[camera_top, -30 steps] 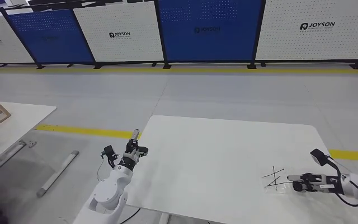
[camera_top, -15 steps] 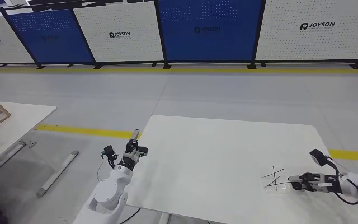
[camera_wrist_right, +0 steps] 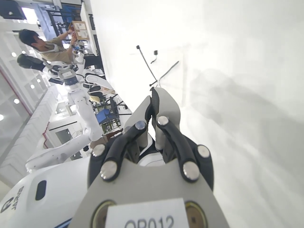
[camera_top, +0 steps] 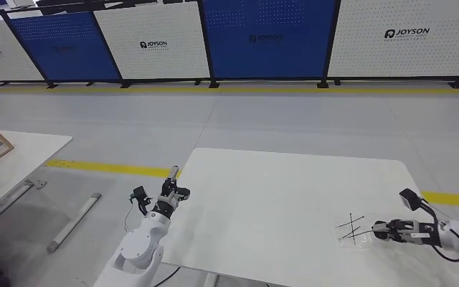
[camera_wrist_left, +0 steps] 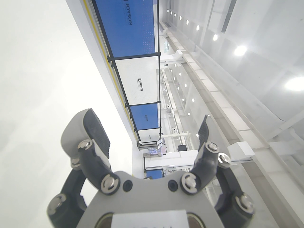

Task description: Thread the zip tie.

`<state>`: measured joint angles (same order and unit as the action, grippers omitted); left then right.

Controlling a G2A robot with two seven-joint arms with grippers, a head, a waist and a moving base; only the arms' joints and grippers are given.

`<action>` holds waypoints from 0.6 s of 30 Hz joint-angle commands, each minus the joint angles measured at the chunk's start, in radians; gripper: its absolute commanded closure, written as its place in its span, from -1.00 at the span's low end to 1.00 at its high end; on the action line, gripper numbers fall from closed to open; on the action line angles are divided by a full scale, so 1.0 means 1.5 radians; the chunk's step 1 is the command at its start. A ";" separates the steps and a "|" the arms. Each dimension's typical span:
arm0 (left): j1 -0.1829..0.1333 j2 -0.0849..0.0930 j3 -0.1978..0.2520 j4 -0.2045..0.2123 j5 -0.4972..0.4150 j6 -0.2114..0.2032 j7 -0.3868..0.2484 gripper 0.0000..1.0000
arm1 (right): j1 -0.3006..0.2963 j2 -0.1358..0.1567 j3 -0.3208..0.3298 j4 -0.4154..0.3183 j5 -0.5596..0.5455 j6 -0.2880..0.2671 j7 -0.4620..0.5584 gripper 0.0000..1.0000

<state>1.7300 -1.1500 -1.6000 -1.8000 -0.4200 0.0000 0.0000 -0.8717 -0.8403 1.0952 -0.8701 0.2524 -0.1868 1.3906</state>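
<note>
**White table, zip ties at the right gripper's tips**

A white table [camera_top: 287,194] stands on a grey floor [camera_top: 237,118] before blue and white panels [camera_top: 265,36]. The right gripper [camera_wrist_right: 152,91] has its fingers pressed together. Its wrist view shows black zip ties [camera_wrist_right: 147,64] meeting in a V right at the tips; whether one is pinched I cannot tell. From above they are thin crossed lines near the table's right near corner. The left gripper [camera_wrist_left: 149,124], pads spread wide, sits at the table's left edge, well apart.
</note>
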 commanded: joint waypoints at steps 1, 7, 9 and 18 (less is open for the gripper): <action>0.000 0.000 0.000 0.000 0.000 0.000 0.000 -1.00 | -0.009 0.002 0.006 -0.004 0.039 -0.022 0.000 1.00; 0.000 0.000 0.000 0.000 0.000 0.000 0.000 -1.00 | -0.044 0.013 -0.015 -0.031 0.222 -0.043 0.000 1.00; 0.000 0.000 0.000 0.000 0.000 0.000 0.000 -1.00 | -0.046 0.016 -0.023 -0.035 0.238 -0.040 0.000 1.00; 0.000 0.000 0.000 0.000 0.000 0.000 0.000 -1.00 | -0.046 0.016 -0.023 -0.035 0.238 -0.040 0.000 1.00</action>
<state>1.7300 -1.1500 -1.6000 -1.8000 -0.4200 0.0000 0.0000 -0.9404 -0.8168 1.0602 -0.9232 0.6098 -0.2466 1.3900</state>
